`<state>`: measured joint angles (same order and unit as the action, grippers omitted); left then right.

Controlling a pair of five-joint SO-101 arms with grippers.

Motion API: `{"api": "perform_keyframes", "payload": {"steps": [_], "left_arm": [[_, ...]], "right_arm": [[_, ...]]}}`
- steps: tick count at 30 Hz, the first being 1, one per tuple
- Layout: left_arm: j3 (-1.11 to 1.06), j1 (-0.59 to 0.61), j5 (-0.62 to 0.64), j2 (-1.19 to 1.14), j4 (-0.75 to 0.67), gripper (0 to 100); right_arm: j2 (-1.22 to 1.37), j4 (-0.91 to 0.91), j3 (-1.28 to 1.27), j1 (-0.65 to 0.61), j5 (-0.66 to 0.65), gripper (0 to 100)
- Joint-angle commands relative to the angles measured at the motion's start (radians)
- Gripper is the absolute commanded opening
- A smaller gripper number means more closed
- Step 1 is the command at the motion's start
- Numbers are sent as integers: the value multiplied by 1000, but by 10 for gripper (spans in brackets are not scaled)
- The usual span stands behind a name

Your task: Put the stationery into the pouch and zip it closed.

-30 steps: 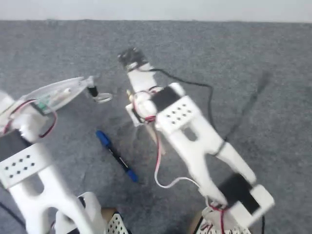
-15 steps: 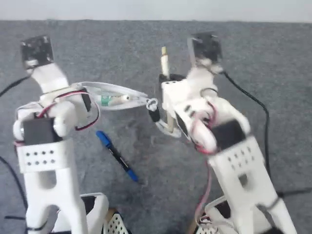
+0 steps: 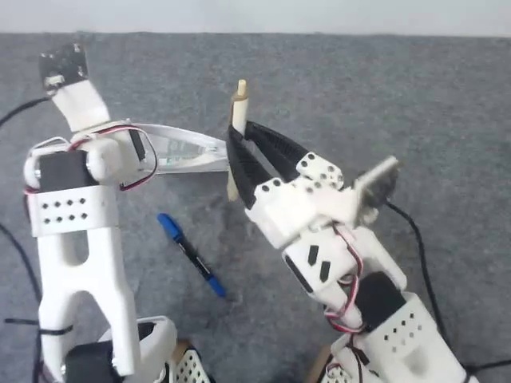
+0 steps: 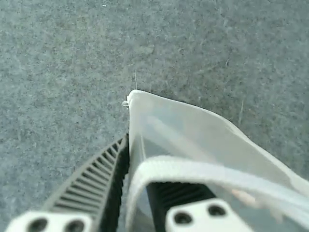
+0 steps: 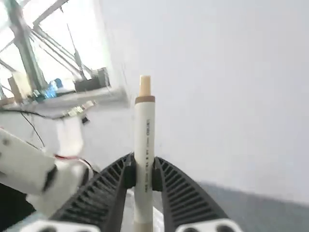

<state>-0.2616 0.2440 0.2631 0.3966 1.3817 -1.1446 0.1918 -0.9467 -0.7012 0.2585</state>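
A grey, felt-like covering [image 3: 447, 120] runs across the table from nine o'clock round to three, fuzzy and evenly lit. At twelve o'clock it stops against a pale wall [image 3: 335, 16], seen as a thin plain strip. The right wrist view takes in a blank white wall [image 5: 231, 72]. Beside it, a bright window [image 5: 38, 34] with slanted metal bars is full of daylight, above a cluttered ledge [image 5: 82, 94].

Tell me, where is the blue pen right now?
In the high view, the blue pen lies flat on the grey carpet between the left arm and the right arm, a little way from the clear pouch.
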Motion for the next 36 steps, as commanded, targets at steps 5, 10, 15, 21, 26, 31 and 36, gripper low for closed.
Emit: {"api": "perform_keyframes", "payload": {"steps": [5, 10, 15, 21, 26, 31, 36], "left_arm": [[-10, 8, -15, -69, -14, 9], [-18, 8, -15, -69, -14, 9], [-19, 8, -15, -69, -14, 9], [-21, 9, -15, -69, -12, 9], [-31, 9, -18, -69, -14, 9], [-30, 46, -18, -69, -20, 9], [-30, 52, -18, -69, -20, 9]], "right_arm": [[-45, -252, -5, -64, 9, 6], [-36, -386, -5, -68, 12, 6], [77, -538, -5, -70, 14, 6], [277, -687, -2, -96, 6, 6], [412, -743, 2, -88, -21, 6], [498, -776, 2, -90, -203, 6], [541, -776, -3, -90, -364, 6]]}}
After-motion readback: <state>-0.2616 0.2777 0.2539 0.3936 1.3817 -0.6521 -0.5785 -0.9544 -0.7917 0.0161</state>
